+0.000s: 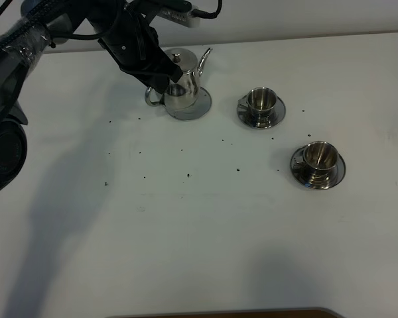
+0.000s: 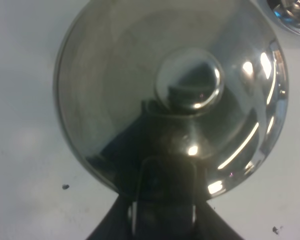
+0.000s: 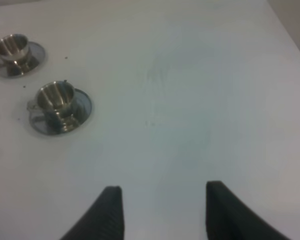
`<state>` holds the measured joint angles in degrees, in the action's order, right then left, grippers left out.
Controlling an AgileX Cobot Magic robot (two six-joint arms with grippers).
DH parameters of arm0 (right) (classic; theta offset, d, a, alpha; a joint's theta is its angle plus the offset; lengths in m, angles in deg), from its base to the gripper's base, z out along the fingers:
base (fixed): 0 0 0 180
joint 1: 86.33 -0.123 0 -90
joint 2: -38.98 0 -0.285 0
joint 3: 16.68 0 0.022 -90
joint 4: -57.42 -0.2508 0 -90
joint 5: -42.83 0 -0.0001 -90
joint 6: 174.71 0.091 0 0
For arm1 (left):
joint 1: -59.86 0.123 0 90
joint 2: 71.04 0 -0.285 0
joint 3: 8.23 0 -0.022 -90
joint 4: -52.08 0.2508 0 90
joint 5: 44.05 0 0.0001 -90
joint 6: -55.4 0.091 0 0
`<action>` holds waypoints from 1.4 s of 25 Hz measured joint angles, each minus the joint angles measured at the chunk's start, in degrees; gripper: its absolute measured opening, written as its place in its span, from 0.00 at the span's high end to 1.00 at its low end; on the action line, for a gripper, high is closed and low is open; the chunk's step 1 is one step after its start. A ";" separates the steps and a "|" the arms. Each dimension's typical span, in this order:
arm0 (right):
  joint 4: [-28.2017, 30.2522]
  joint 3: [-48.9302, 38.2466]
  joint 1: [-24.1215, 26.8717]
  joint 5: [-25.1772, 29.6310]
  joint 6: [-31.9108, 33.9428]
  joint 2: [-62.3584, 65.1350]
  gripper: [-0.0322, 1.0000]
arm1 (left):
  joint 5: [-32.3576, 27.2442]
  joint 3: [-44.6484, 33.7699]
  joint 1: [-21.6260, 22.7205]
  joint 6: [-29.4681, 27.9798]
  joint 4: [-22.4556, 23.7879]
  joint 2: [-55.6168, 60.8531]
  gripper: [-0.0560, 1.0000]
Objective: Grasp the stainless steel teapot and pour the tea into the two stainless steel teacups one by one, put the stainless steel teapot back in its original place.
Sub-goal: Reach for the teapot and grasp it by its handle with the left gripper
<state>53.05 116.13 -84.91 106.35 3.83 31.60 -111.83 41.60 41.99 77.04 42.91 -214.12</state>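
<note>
The stainless steel teapot (image 1: 184, 89) is upright over a round metal saucer on the white table, its spout pointing toward the back right. My left gripper (image 1: 163, 85) reaches down to its loop handle from the left. In the left wrist view the teapot (image 2: 140, 75) fills the frame from above, and the handle sits between the jaws of the left gripper (image 2: 162, 220), which is shut on it. The two stainless steel teacups sit on saucers to the teapot's right: one (image 1: 261, 101) near it, the other (image 1: 318, 156) farther front right. My right gripper (image 3: 165, 210) hangs open over bare table, with both teacups (image 3: 57, 97) (image 3: 11, 46) ahead of it.
Small dark specks (image 1: 188, 175) lie scattered on the table in front of the teapot and cups. A saucer's rim (image 2: 290, 15) shows at the corner of the left wrist view. A brown edge (image 1: 252, 313) runs along the table's front.
</note>
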 joint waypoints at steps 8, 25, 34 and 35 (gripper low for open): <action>0.00 0.00 0.00 0.00 -0.06 0.00 0.60 | -0.19 0.18 0.00 -0.06 0.00 -0.33 0.70; 0.00 0.00 0.00 0.00 0.00 0.00 0.60 | 0.64 0.23 0.00 -0.21 0.00 -1.69 0.70; 0.00 0.00 0.00 0.00 0.00 0.00 0.60 | 4.90 0.23 0.00 -0.16 -0.23 -1.75 0.70; 0.00 0.00 0.00 0.00 0.00 0.00 0.60 | 5.22 0.23 0.00 -0.10 -0.23 -1.96 0.70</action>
<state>53.05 116.13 -84.91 106.35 3.82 31.60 -106.62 41.84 41.99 76.93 42.69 -216.09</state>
